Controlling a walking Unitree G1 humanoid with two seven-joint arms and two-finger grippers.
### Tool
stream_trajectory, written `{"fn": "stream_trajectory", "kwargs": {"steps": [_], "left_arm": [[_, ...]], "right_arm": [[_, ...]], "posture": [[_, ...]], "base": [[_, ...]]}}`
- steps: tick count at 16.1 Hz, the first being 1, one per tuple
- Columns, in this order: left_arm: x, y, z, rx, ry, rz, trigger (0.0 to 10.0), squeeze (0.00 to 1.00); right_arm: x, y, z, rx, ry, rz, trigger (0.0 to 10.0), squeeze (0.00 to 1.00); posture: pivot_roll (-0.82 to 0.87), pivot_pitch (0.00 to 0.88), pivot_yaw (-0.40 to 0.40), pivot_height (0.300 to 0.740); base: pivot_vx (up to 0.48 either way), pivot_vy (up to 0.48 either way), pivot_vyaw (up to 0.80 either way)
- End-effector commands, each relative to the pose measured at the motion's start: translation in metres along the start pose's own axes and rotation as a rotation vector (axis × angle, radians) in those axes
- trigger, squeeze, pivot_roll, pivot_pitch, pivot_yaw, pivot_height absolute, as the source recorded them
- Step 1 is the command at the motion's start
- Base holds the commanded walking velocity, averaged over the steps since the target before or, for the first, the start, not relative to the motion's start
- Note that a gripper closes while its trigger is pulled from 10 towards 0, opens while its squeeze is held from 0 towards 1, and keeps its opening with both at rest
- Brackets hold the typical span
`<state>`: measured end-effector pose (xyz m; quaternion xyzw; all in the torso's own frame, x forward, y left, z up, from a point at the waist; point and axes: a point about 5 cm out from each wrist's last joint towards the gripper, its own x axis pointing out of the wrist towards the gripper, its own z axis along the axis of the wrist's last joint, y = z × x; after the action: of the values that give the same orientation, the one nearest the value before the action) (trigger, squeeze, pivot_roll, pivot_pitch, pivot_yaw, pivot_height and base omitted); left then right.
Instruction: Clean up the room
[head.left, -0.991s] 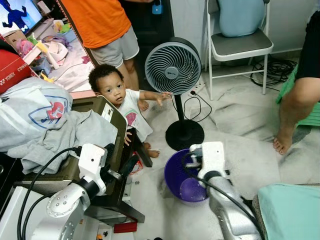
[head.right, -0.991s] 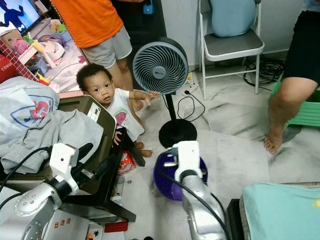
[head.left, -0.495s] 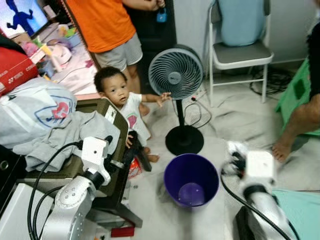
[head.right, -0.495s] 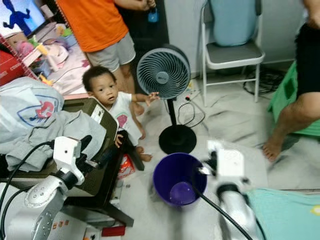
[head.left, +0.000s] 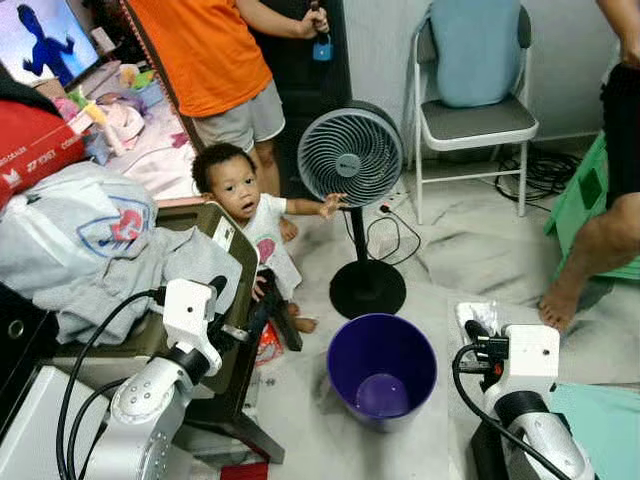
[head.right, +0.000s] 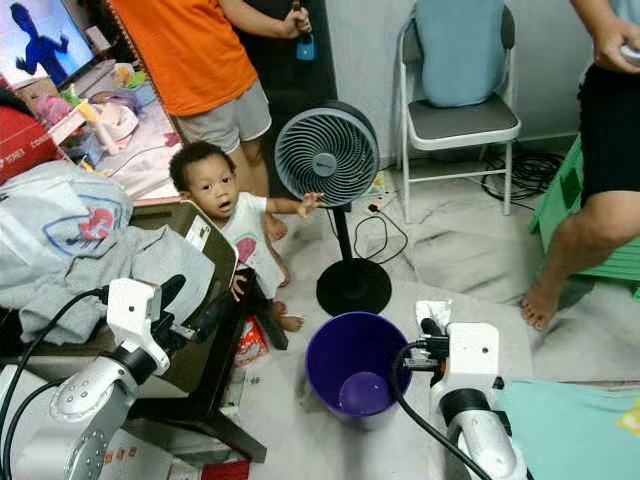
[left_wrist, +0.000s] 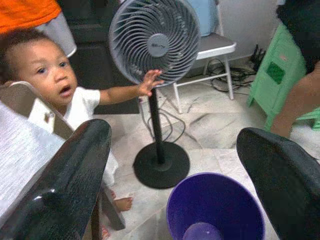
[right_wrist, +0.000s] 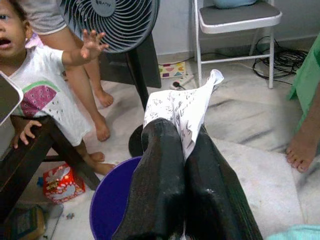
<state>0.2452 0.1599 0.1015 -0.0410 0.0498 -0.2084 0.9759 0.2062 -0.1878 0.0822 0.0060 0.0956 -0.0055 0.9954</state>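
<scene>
Change: my right gripper (right_wrist: 182, 145) has swung off the bin (head.left: 382, 368), fingers clamped on paper (right_wrist: 181, 107).
Meaning: paper not binned yet.
Left gripper (left_wrist: 170, 165): fingers spread, empty.

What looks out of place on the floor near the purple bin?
A small red carton lies on the floor by the table leg, left of the purple bin. The right gripper holds a crumpled white paper, not yet binned.

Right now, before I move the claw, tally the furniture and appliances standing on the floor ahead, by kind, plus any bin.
Pedestal fans: 1
Folding chairs: 1
Purple bins: 1
Green stools: 1
Total: 4
The right claw holds a white wrapper beside the bin.
</scene>
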Motion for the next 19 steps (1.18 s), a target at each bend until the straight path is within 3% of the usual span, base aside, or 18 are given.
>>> {"fn": "stream_trajectory", "kwargs": {"steps": [1,5,7,11,13,16,19], "left_arm": [[0.001,0.005,0.002,0.010,0.000,0.013,10.0,0.00],[0.010,0.007,0.006,0.031,0.004,-0.006,10.0,0.00],[0.011,0.008,0.008,0.027,-0.016,0.023,10.0,0.00],[-0.002,0.002,-0.002,-0.031,-0.055,0.146,10.0,0.00],[-0.007,0.000,-0.006,-0.047,-0.067,0.202,10.0,0.00],[-0.013,0.007,-0.004,-0.039,-0.077,0.226,10.0,0.00],[-0.013,0.007,-0.003,-0.034,-0.079,0.222,10.0,0.00]], "right_arm": [[0.000,0.005,0.005,0.020,-0.032,0.021,10.0,0.00],[0.010,0.009,0.010,0.016,-0.063,0.019,10.0,0.00],[0.018,0.011,0.014,-0.006,-0.075,0.045,10.0,0.00],[0.042,0.023,0.030,-0.104,-0.095,0.210,10.0,0.00],[0.051,0.024,0.036,-0.141,-0.099,0.253,10.0,0.00],[0.059,0.032,0.039,-0.164,-0.111,0.273,10.0,0.00],[0.058,0.028,0.038,-0.175,-0.118,0.245,10.0,0.00]], "posture": [[-0.26,0.000,0.206,0.740],[-0.25,0.000,0.228,0.740],[-0.23,0.000,0.186,0.740],[-0.18,0.000,0.039,0.740],[-0.16,0.000,0.005,0.740],[-0.15,0.000,0.009,0.740],[-0.17,0.000,0.026,0.740]], "base": [[0.000,0.000,0.00],[0.000,0.000,0.00],[0.000,0.000,0.00],[0.000,0.000,0.00],[0.000,0.000,0.00],[0.000,0.000,0.00],[0.000,0.000,0.00]]}}
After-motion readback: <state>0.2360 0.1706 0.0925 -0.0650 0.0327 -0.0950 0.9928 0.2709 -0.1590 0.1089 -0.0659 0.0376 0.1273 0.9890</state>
